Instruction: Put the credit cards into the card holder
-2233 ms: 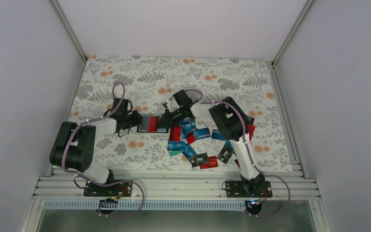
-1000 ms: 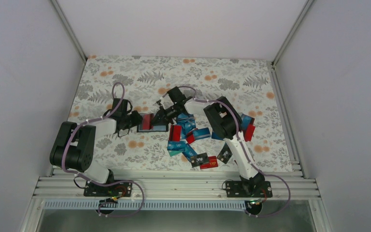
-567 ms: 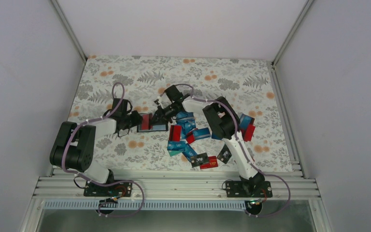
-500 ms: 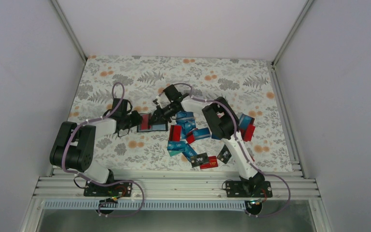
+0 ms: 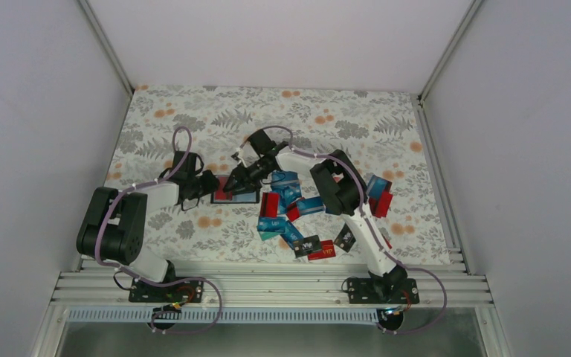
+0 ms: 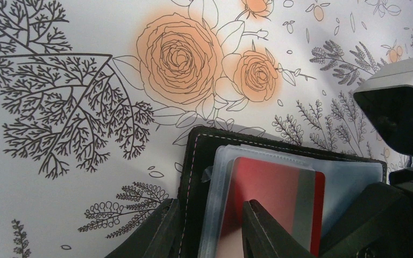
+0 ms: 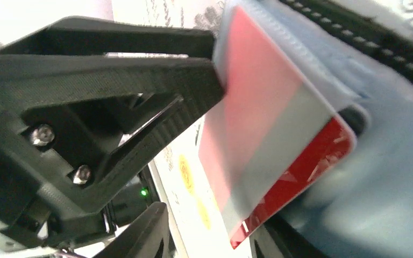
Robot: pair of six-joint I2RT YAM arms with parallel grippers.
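Note:
The card holder lies open left of centre, black with clear grey-blue sleeves. A red credit card sits almost fully inside its top sleeve, one corner sticking out. My left gripper stands part open astride the holder's left edge, one finger on the sleeve and one outside the cover. My right gripper hovers over the holder's right part. Its jaws stand apart, with the red card's corner between them untouched. Several loose credit cards, blue, red and black, lie in a heap to the right.
The heap of cards spreads under the right arm toward the near edge. The floral table cover stretches behind both grippers. White walls enclose the table on three sides. The left gripper's black body fills the right wrist view's left side.
My right gripper slid left over the holder, pushing the red card deeper into the sleeve, then opened and let go of it. The left gripper has kept still.

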